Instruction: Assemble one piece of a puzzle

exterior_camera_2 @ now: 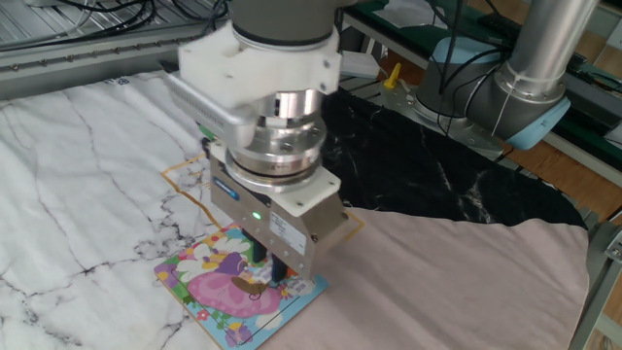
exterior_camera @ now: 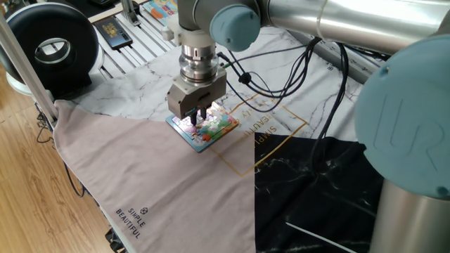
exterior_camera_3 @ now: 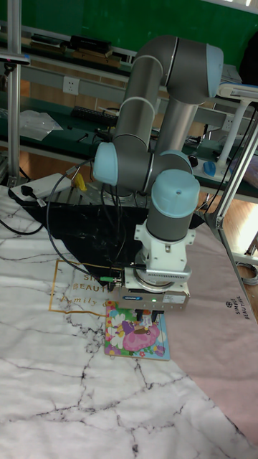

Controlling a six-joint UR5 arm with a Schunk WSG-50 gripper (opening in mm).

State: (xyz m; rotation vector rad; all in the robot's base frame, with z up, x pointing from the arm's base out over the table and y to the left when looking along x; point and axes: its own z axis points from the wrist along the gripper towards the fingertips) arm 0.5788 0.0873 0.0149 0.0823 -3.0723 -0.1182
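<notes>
The puzzle [exterior_camera: 219,129] is a small square board with a pastel cartoon picture and a thin blue rim. It lies flat across the border of the white marble-print and pink-grey cloths, and it also shows in the other fixed view [exterior_camera_2: 222,288] and the tall view [exterior_camera_3: 127,338]. My gripper [exterior_camera: 200,121] points straight down over the board's middle. Its dark fingertips [exterior_camera_2: 276,268] are close together, just above or touching the picture. No separate piece can be told apart from the picture between them. The gripper body [exterior_camera_3: 153,295] hides the board's upper edge.
A pink-grey cloth [exterior_camera: 155,190] and a black marble-print cloth [exterior_camera: 316,183] adjoin the white one. At the back left are a black round device [exterior_camera: 49,46], a dark card [exterior_camera: 112,31] and an orange-edged picture board [exterior_camera: 160,8]. Cables [exterior_camera: 302,70] trail off the arm.
</notes>
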